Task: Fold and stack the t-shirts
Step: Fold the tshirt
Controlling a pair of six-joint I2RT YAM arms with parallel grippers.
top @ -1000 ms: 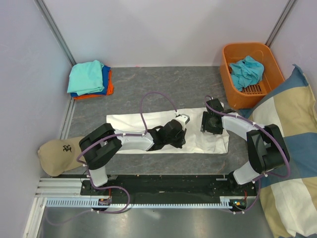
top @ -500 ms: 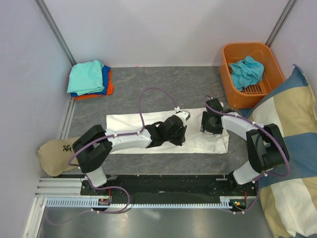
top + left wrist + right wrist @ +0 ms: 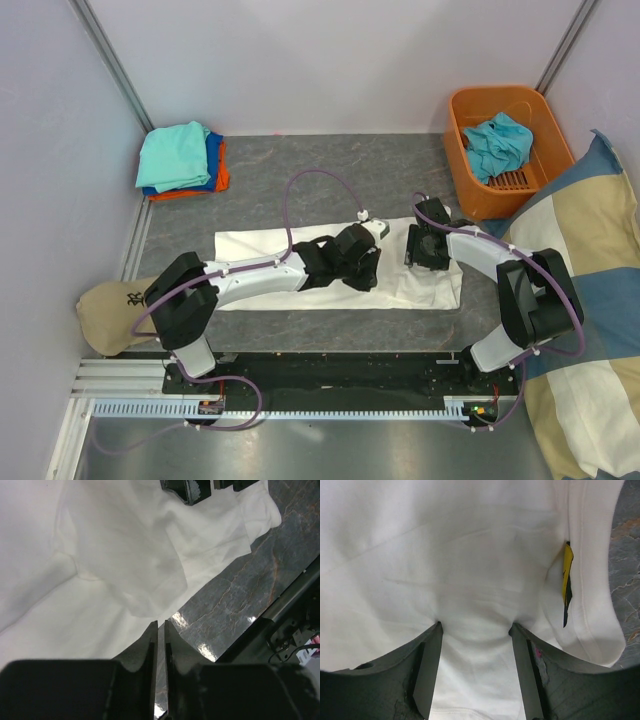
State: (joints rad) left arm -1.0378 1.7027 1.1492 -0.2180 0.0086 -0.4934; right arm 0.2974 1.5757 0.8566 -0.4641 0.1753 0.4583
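A large white t-shirt (image 3: 260, 262) lies spread across the middle of the table, print hidden. My left gripper (image 3: 368, 272) reaches over its right half; in the left wrist view (image 3: 160, 623) its fingers are shut to a thin slit at a folded edge of the shirt (image 3: 100, 555), with nothing visibly between them. My right gripper (image 3: 422, 252) is open, and its fingertips (image 3: 438, 627) press into the shirt (image 3: 470, 555) near a yellow tag (image 3: 567, 575). A folded stack with teal (image 3: 178, 152), blue (image 3: 213, 160) and orange (image 3: 222, 181) tees sits far left.
An orange basket (image 3: 470, 185) at the far right holds a crumpled teal tee (image 3: 497, 143). A tan cap (image 3: 118, 312) lies at the near left. A checked cushion (image 3: 590, 300) fills the right side. The right gripper shows at the top of the left wrist view (image 3: 192, 489).
My left arm has risen above the white shirt. The right arm has not moved.
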